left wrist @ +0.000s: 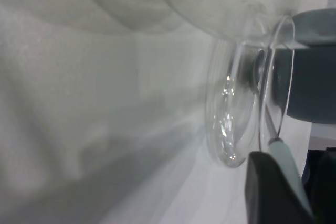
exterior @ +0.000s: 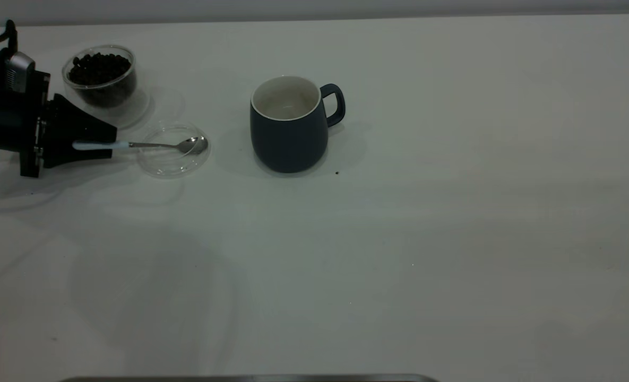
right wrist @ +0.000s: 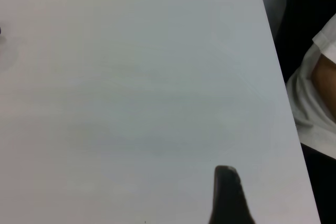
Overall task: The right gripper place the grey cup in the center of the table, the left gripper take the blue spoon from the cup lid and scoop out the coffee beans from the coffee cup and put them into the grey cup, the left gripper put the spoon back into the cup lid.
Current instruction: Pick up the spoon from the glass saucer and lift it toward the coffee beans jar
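The grey cup (exterior: 289,132) stands upright near the table's middle, its white inside empty and its handle to the right. The coffee cup (exterior: 101,79) at the far left holds the coffee beans (exterior: 100,68). The clear cup lid (exterior: 172,149) lies in front of it, and it also shows in the left wrist view (left wrist: 231,114). The blue spoon (exterior: 149,144) rests with its metal bowl in the lid. My left gripper (exterior: 113,143) lies low on the table, closing on the spoon's pale handle (left wrist: 287,166). My right gripper is off the exterior view; only one black fingertip (right wrist: 226,182) shows.
The white table (exterior: 425,239) stretches wide to the right and front of the mug. A tiny dark speck (exterior: 337,172) lies by the mug's base. In the right wrist view a person in white (right wrist: 315,93) sits past the table edge.
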`<act>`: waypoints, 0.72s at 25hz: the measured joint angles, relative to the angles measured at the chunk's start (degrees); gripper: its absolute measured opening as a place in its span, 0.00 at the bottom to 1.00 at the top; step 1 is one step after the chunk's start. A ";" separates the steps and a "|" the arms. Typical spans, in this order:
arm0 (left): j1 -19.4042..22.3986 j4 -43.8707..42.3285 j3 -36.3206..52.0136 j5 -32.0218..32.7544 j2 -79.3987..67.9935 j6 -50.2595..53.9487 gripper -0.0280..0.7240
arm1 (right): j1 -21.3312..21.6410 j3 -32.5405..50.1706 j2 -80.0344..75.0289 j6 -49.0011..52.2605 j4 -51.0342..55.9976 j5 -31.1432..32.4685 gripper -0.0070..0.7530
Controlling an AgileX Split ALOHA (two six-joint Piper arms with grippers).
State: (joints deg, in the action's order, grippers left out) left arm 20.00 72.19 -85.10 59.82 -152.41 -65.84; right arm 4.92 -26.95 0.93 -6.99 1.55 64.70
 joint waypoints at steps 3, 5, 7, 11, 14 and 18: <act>0.00 0.00 0.00 -0.06 0.00 0.00 0.31 | 0.00 0.00 0.00 0.00 0.00 0.00 0.61; 0.00 0.00 0.00 -0.06 0.00 0.00 0.29 | 0.00 0.00 0.00 0.00 0.00 0.00 0.61; 0.00 0.00 0.00 -0.06 0.00 0.00 0.27 | 0.00 0.00 0.00 0.00 0.00 0.00 0.61; 0.12 0.00 0.00 0.20 0.00 0.00 0.24 | 0.00 0.00 0.00 0.00 0.00 0.00 0.61; 0.30 0.00 0.00 0.78 0.00 0.00 0.21 | 0.00 0.00 0.00 0.00 0.00 0.00 0.61; 1.17 -0.76 0.00 1.00 0.30 0.31 0.21 | 0.00 0.00 0.00 0.00 0.00 0.00 0.61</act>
State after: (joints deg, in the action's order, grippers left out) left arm 21.17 71.43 -85.10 60.82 -152.10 -65.53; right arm 4.92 -26.95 0.93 -6.99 1.55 64.70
